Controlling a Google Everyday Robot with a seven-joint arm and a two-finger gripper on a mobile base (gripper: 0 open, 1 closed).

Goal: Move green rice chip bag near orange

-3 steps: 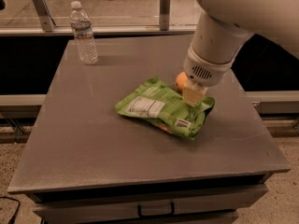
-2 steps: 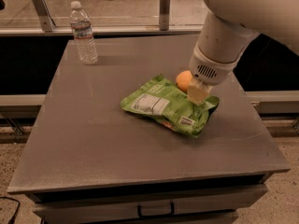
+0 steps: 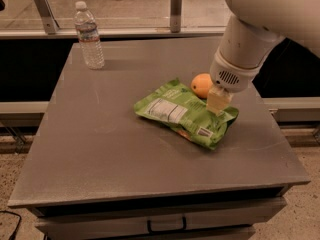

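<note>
The green rice chip bag [image 3: 182,113] lies flat on the grey table [image 3: 100,139], right of centre, with its white label panel facing up. The orange [image 3: 201,85] sits just behind the bag's far right corner, touching or almost touching it. My gripper [image 3: 218,104] comes down from the white arm [image 3: 250,34] onto the bag's right edge, right in front of the orange. Its pale fingers are opening at the bag's edge.
A clear water bottle [image 3: 89,35] stands upright at the table's back left corner. A metal rail with posts [image 3: 175,9] runs behind the table. The table's right edge is close to the bag. A drawer handle [image 3: 165,225] shows below the front edge.
The gripper and the bag have shifted to the right together. More of the orange now shows behind the bag's far corner.
</note>
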